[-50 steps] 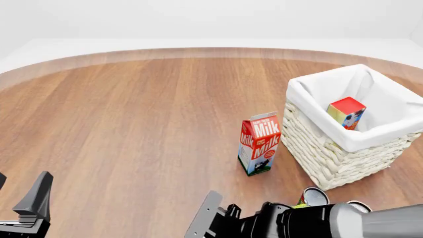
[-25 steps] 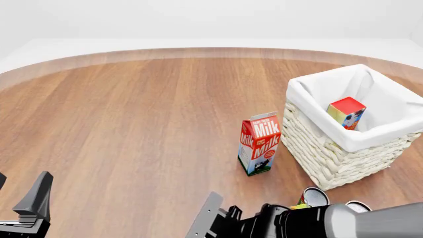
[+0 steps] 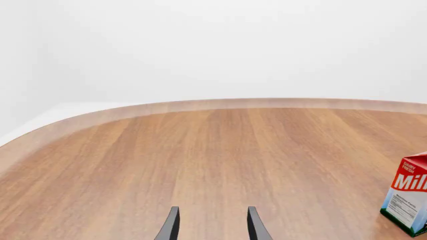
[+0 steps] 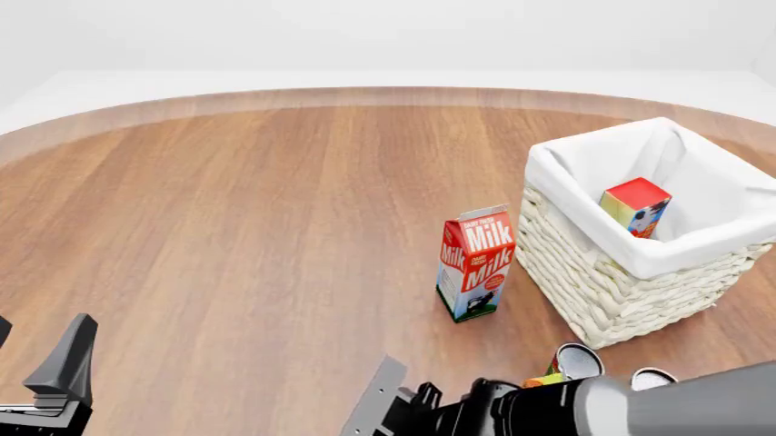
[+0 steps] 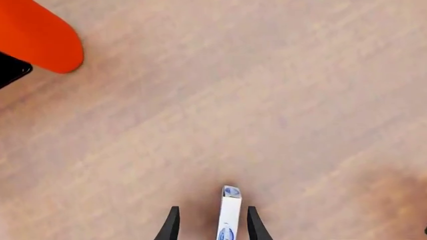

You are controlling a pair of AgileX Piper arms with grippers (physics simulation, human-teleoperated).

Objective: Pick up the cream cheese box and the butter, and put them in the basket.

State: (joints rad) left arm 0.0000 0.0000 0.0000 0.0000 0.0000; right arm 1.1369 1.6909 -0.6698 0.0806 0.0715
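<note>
In the left wrist view, the left gripper [image 3: 210,227] is seen spread and empty over the bare wooden table [image 3: 200,155], with the milk carton [image 3: 408,200] at the frame's edge and a plain white wall behind the curved table rim. In the front view, the right arm [image 4: 631,409] has dropped slightly lower along the bottom edge than half a second ago, while everything else is unchanged; the butter [image 4: 635,206] already lies inside the basket [image 4: 606,272], so that half of the task is judged done. In the right wrist view, the right gripper [image 5: 210,222] is held spread, with the cream cheese box [image 5: 229,212] seen between the fingers, edge-on and narrow; whether it is touched cannot be told. The small descent is judged to be the approach for the second pick. An orange object [image 5: 37,35] lies well apart.
</note>
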